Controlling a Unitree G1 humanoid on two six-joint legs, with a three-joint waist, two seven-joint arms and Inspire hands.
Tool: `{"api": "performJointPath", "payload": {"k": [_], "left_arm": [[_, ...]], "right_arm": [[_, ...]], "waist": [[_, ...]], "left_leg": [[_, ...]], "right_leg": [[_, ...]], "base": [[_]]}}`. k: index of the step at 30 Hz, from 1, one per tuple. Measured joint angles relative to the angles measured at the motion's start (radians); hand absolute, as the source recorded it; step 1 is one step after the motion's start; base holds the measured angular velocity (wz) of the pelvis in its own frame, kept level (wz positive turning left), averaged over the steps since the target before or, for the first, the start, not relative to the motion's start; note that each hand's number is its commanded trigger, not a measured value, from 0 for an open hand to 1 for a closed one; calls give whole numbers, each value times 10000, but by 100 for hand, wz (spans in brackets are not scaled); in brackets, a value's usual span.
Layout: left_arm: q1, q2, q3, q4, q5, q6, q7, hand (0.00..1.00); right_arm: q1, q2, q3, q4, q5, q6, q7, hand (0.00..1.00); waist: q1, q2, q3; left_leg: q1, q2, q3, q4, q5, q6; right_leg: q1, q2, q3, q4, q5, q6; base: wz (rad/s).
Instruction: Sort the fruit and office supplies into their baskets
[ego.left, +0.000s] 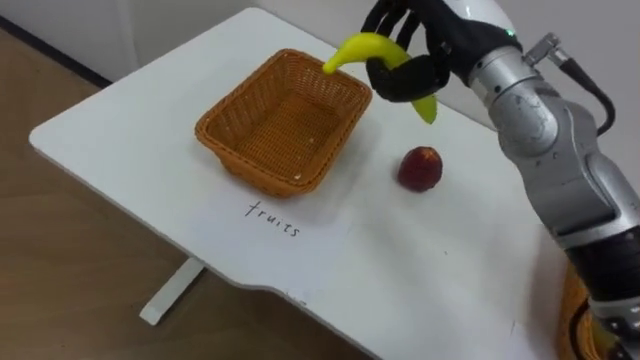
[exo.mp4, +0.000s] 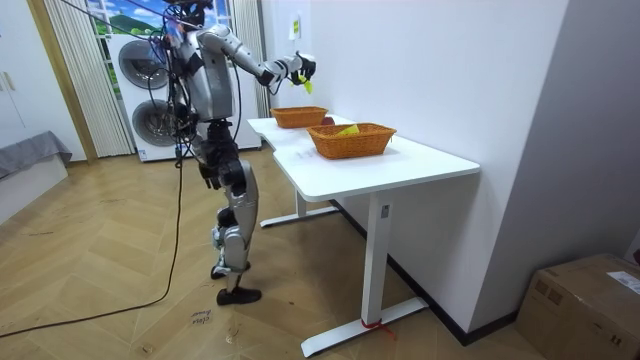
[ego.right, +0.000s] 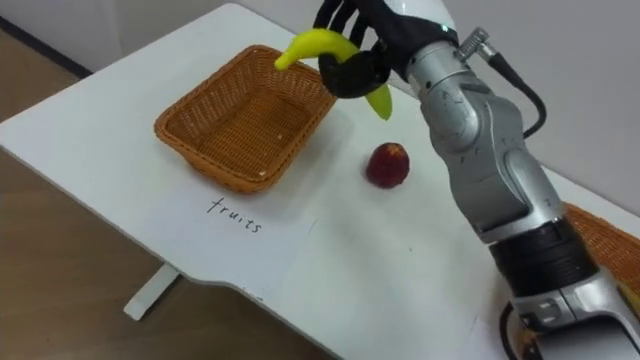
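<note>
Left eye view: at the upper right of the frame, the robot's right hand (ego.left: 408, 78) curls its fingers round a yellow banana (ego.left: 360, 47), holding it above the far corner of the empty wicker basket (ego.left: 240, 160) at upper centre, apparently lined up for a drop. A handwritten label (ego.left: 272, 217) on the white table (ego.left: 400, 285) marks the basket's purpose. A red apple (ego.left: 421, 168) lies just right of the basket, probably next to go in.

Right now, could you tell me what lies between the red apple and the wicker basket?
Nothing: in the left eye view, bare white tabletop separates the red apple from the woven wicker basket.
</note>
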Motion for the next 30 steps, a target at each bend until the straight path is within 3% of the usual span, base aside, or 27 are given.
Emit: {"api": "performJointPath", "payload": {"k": [5, 10, 13, 20, 30], "left_arm": [[-15, -6, -110, -8, 76, -28, -331, 0], [-37, 20, -100, -20, 84, -131, -577, 0], [17, 33, -214, -20, 87, -163, -685, 0], [11, 43, -315, -20, 86, -210, -1068, 0], [-73, 153, -320, -21, 178, -412, -1103, 0]], "right_arm": [[-20, 101, 561, 410, 68, -238, -258, 100], [-22, 588, 808, 634, -10, -261, -349, 100], [-61, 645, 1042, 638, -274, -290, -476, 100], [-558, 783, 1514, 703, -404, -554, -877, 100], [-559, 803, 1819, 687, -426, -870, -1196, 100]], "waist": [[346, -40, 41], [538, -256, 76], [642, -330, 77], [655, -349, 84], [656, -332, 97]], "left_leg": [[3, -21, -91, -72, 8, 13], [-119, -110, -181, -116, 38, 41], [-138, -131, -246, -91, 39, 48], [-179, -140, -274, -94, 46, 57], [-172, -153, -234, -103, 51, 66]], "right_leg": [[-7, -12, -4, -24, -5, 9], [-3, -62, -21, -145, -64, 96], [-5, -78, -53, -154, -66, 100], [-42, -82, -59, -162, -71, 108], [-31, -102, -128, -161, -73, 111]], "base": [[5], [6], [7], [3], [0]]}}
